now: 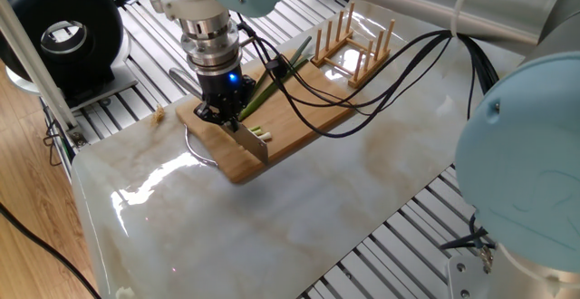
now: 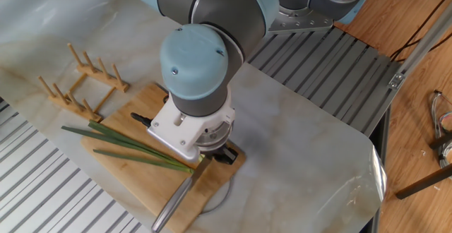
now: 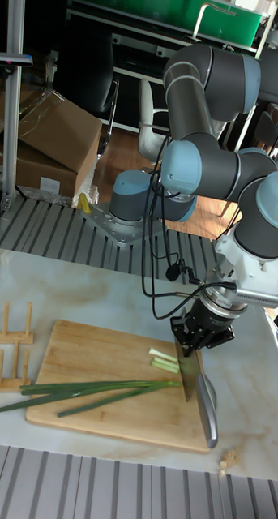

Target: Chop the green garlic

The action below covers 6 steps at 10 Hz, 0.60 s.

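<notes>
The green garlic (image 3: 90, 393) lies along the wooden cutting board (image 3: 82, 349), with its dark leaves reaching past the board's left end. Its stalks (image 1: 272, 80) (image 2: 127, 145) show in both fixed views. Short pale cut pieces (image 3: 163, 361) (image 1: 261, 133) rest beside the blade. My gripper (image 3: 199, 334) (image 1: 220, 110) is shut on a knife, whose blade (image 3: 190, 375) (image 1: 255, 146) stands on edge at the stalks' pale end. The grey knife handle (image 3: 207, 418) (image 2: 173, 203) sticks out past the board. In the other fixed view the wrist hides the fingers.
A wooden peg rack (image 1: 353, 38) (image 2: 78, 81) (image 3: 7, 349) stands on the marble table beyond the board's leafy end. A small tan scrap (image 3: 228, 462) (image 1: 159, 111) lies off the board near the table edge. Cables (image 1: 362, 91) hang over the board. A black round device (image 1: 63, 36) sits off the table.
</notes>
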Available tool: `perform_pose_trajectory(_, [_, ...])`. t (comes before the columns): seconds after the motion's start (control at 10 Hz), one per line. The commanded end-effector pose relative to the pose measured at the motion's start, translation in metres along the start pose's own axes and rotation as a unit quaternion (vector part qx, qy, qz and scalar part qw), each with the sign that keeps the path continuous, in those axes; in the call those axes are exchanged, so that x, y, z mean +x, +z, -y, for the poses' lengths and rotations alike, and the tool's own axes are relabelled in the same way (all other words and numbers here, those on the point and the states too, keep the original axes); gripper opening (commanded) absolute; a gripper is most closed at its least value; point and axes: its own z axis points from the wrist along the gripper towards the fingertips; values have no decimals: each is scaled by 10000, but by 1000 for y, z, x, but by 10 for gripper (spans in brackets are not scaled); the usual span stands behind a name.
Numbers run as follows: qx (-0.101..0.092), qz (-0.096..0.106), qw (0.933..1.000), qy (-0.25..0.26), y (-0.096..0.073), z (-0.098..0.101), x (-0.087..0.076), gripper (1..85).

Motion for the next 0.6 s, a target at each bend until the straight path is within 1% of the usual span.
perform_pose_trajectory(0.0, [6,-56,9999,-86,-2,2,4,13])
perform_pose_trajectory(0.2, [41,-83,9998,-189,-2,5,6,13])
perform_pose_trajectory(0.5, [20,-60,9995,-315,1,8,7,13])
